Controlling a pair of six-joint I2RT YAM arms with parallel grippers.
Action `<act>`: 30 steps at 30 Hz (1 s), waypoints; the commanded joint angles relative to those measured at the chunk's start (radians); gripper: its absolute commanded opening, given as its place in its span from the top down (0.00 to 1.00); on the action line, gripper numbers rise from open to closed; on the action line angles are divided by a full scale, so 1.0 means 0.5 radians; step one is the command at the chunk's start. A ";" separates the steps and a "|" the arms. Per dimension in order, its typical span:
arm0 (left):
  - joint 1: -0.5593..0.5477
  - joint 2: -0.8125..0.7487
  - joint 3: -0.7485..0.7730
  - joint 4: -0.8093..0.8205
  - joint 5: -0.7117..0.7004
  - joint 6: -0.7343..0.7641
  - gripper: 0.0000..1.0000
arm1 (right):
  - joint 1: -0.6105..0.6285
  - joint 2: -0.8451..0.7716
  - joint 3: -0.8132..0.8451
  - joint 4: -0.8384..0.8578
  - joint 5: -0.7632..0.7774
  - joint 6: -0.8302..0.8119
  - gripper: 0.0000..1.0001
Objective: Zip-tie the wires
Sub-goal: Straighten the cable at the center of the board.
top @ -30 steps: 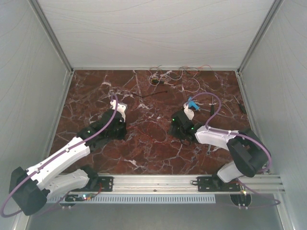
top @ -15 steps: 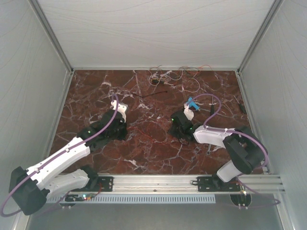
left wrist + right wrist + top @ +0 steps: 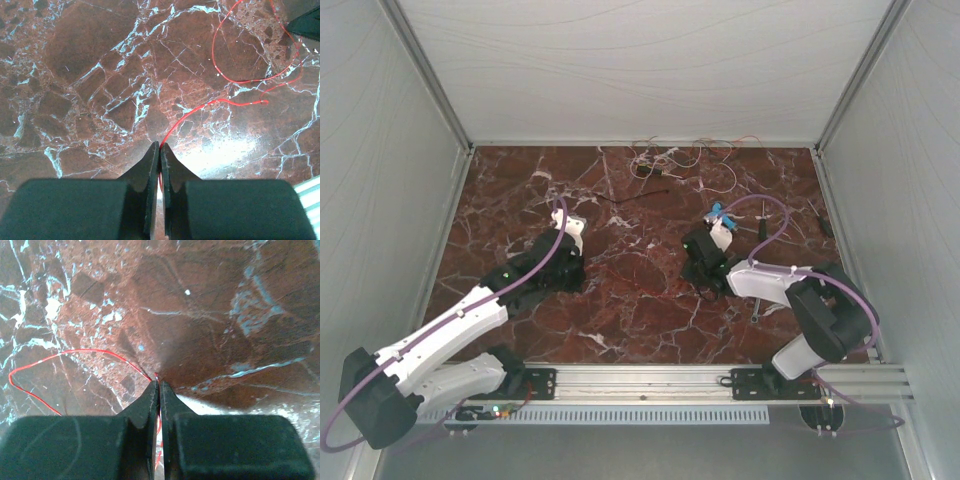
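The wires (image 3: 682,158) lie in a loose tangle of thin orange-red, white and pale strands at the back of the marble table. One red strand (image 3: 220,102) lies apart in mid-table. My left gripper (image 3: 160,146) is shut on this strand, which comes out between the tips and curls off to the right. My right gripper (image 3: 159,380) is also shut on a red strand (image 3: 75,351), which loops away to the left. In the top view the left gripper (image 3: 578,280) and right gripper (image 3: 696,282) sit low over mid-table, facing each other.
A thin black strip (image 3: 635,198) lies behind the grippers, in front of the tangle. Small dark items lie at the right (image 3: 760,228), (image 3: 755,310) and near the right wall (image 3: 821,216). Grey walls close in the table on three sides.
My right gripper has closed from partly open onto the red strand, and its arm has shifted slightly right. The left arm has not moved.
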 commanded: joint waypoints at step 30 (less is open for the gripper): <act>0.280 -0.115 0.299 -0.160 -0.377 0.181 1.00 | -1.046 -1.228 0.520 -0.690 0.122 -0.423 1.00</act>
